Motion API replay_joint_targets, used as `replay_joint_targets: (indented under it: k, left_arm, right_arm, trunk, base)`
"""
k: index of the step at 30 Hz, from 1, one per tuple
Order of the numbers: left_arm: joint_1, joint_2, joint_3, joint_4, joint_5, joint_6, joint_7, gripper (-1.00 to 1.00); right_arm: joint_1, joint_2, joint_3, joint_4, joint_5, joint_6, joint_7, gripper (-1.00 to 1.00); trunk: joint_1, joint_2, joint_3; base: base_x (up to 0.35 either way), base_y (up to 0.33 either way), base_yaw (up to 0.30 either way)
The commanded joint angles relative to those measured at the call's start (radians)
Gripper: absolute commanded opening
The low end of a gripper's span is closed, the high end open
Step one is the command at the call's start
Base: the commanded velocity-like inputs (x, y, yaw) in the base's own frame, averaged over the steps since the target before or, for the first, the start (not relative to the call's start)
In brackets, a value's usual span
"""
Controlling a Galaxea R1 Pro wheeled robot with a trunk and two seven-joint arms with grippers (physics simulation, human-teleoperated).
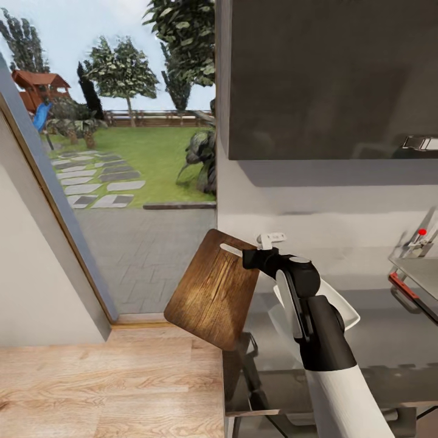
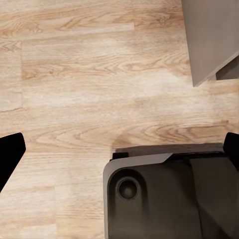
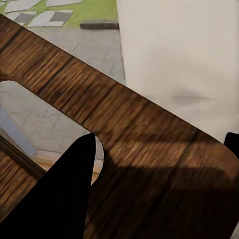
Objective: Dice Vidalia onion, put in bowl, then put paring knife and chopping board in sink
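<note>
The chopping board (image 1: 213, 296) is dark brown with streaky grain. The floor (image 1: 109, 383) is pale wood planks, the bowl (image 1: 347, 311) white, the tap knob (image 1: 422, 232) red.

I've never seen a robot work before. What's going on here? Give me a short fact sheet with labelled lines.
Being carried: chopping board, lifted off the counter and tilted
Held by: right gripper, jaws clamped at the board's handle-slot end
Board up close: dark wood grain across the right wrist view
Left gripper: open, holding nothing, pointing down at the wooden floor
Behind the arm: white bowl on the grey countertop
Far right: sink, tap with a red knob
Backdrop: open doorway to a garden
</note>
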Motion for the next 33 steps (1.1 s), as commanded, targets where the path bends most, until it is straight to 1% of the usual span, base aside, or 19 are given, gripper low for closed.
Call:
replay_joint_targets:
  k: [1,5,8,14,29,33]
  left_arm:
    - [0.000,0.001,-0.001,-0.001,0.000,-0.002,0.000,1.00]
    - [0.000,0.001,-0.001,0.006,0.000,-0.002,0.000,1.00]
    - [0.000,0.001,-0.001,0.010,0.000,-0.002,0.000,1.00]
    - [0.000,0.001,-0.001,0.012,0.000,-0.002,0.000,1.00]
    - [0.000,0.001,-0.001,0.012,0.000,-0.002,0.000,1.00]
    - [0.000,0.001,-0.001,0.012,0.000,-0.002,0.000,1.00]
  right_arm:
    - [-0.001,0.000,-0.001,-0.001,0.000,0.005,0.003,-1.00]
    - [-0.001,0.000,-0.001,-0.002,-0.002,0.006,0.003,-1.00]
    - [-0.001,0.001,-0.001,-0.002,-0.003,0.006,0.004,-1.00]
    - [-0.001,0.001,-0.001,-0.002,-0.004,0.006,0.005,-1.00]
    - [-0.001,0.002,-0.001,-0.002,-0.008,0.006,0.005,-1.00]
    - [-0.001,0.002,-0.001,-0.002,-0.008,0.006,0.005,-1.00]
  trunk:
    - [0.000,-0.002,-0.002]
    - [0.000,-0.002,-0.002]
    - [0.000,-0.002,-0.001]
    - [0.000,-0.002,0.003]
    - [0.000,-0.002,0.026]
    - [0.000,-0.002,0.032]
  base:
    - [0.000,0.000,0.000]
    - [-0.060,0.000,0.000]
    - [-0.224,0.000,-0.004]
    - [-0.319,0.000,-0.058]
    - [-0.342,0.000,-0.043]
    - [-0.222,0.000,-0.002]
